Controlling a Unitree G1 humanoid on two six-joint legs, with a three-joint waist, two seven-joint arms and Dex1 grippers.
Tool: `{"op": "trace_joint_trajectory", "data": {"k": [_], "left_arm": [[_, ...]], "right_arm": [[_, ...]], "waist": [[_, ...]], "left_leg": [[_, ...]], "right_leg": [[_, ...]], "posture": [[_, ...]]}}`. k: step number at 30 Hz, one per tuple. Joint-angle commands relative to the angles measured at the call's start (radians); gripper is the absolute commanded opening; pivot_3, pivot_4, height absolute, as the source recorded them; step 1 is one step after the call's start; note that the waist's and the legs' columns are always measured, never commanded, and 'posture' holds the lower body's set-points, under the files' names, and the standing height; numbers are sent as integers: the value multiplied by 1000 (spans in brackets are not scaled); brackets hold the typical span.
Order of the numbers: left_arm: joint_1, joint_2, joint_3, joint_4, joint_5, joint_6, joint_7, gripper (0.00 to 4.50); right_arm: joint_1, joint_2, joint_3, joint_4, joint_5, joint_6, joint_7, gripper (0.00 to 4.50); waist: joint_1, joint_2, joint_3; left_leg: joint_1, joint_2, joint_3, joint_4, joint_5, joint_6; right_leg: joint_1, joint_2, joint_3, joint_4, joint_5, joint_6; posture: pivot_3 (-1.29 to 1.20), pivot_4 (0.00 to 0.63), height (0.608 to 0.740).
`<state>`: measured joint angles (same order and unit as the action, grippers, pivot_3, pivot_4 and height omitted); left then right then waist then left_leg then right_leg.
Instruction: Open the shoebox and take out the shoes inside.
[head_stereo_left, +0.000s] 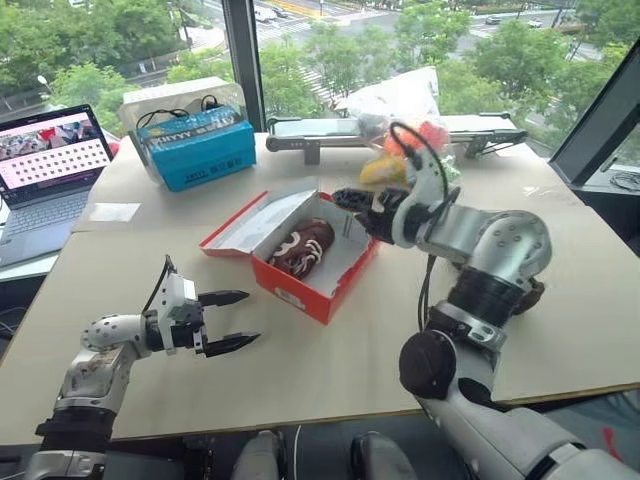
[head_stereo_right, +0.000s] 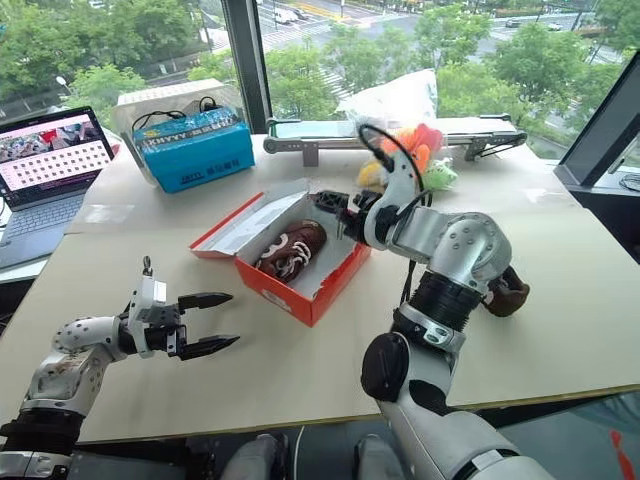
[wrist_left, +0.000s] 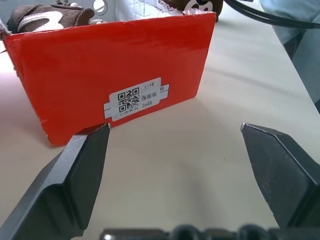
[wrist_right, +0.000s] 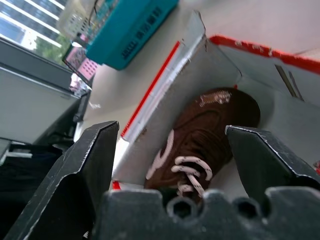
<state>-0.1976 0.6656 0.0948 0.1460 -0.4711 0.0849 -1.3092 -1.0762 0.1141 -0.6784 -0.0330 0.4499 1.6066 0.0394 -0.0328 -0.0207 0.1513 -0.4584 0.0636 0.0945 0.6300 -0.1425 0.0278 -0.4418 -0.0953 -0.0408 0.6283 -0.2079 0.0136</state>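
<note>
The red shoebox (head_stereo_left: 318, 285) stands open mid-table, its lid (head_stereo_left: 248, 224) folded back flat to the left. One dark brown shoe (head_stereo_left: 303, 248) with white markings lies inside. My right gripper (head_stereo_left: 352, 203) hovers open over the box's far right corner, and in its wrist view the shoe (wrist_right: 200, 145) sits beyond the spread fingers. A second brown shoe (head_stereo_right: 506, 290) rests on the table, partly hidden behind my right elbow. My left gripper (head_stereo_left: 232, 320) is open and level, just left of the box's near end; the left wrist view faces the labelled red wall (wrist_left: 115, 75).
A blue box (head_stereo_left: 195, 148) and a laptop (head_stereo_left: 45, 170) sit at the back left. A clear bag of plush toys (head_stereo_left: 400, 105) and a long grey device (head_stereo_left: 310, 130) line the far edge by the window. A white slip (head_stereo_left: 115, 212) lies on the left.
</note>
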Motion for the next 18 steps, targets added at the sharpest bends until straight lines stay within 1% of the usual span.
{"op": "trace_joint_trajectory", "data": {"k": [1, 3, 6, 10, 13, 18], "left_arm": [[5, 5, 11, -23, 0, -20, -2, 4500], [7, 2, 11, -26, -2, -17, 1, 4500], [6, 1, 10, -27, -2, -15, 3, 4500], [7, -1, 8, -30, -3, -13, 6, 4500], [8, -3, 8, -32, -2, -13, 10, 4500], [13, -4, 7, -43, -3, -9, 17, 4500]], "right_arm": [[68, 65, 130, 17, 30, 8, 32, 4129], [98, 58, 200, 48, 24, -5, 50, 4129], [123, 45, 265, 84, 25, -35, 73, 4129], [152, 19, 361, 195, 11, -118, 116, 4129], [149, -2, 396, 272, 5, -175, 139, 4129], [92, -11, 410, 369, 11, -247, 158, 4129]], "waist": [[-9, 0, 0], [-14, 0, 0], [-13, 0, 0], [-13, 0, 0], [-13, 0, 0], [-11, 0, 0]], "left_leg": [[0, 0, 0, 0, 0, 0], [0, 1, 0, 0, 0, 0], [1, 1, 0, 0, 0, 0], [0, 1, 0, 0, 0, 0], [1, 1, 0, 0, 0, 0], [1, 1, 0, 0, 0, 0]], "right_leg": [[0, 0, 0, 0, 0, 0], [1, 1, 0, 0, 0, 0], [0, 1, 0, 0, 0, 0], [0, 1, 0, 0, 0, 0], [1, 1, 0, 0, 0, 0], [1, 1, 0, -1, 0, 0]], "posture": [[0, 150, 740], [0, 150, 740], [0, 150, 740], [0, 150, 740], [0, 150, 740], [0, 150, 740]]}}
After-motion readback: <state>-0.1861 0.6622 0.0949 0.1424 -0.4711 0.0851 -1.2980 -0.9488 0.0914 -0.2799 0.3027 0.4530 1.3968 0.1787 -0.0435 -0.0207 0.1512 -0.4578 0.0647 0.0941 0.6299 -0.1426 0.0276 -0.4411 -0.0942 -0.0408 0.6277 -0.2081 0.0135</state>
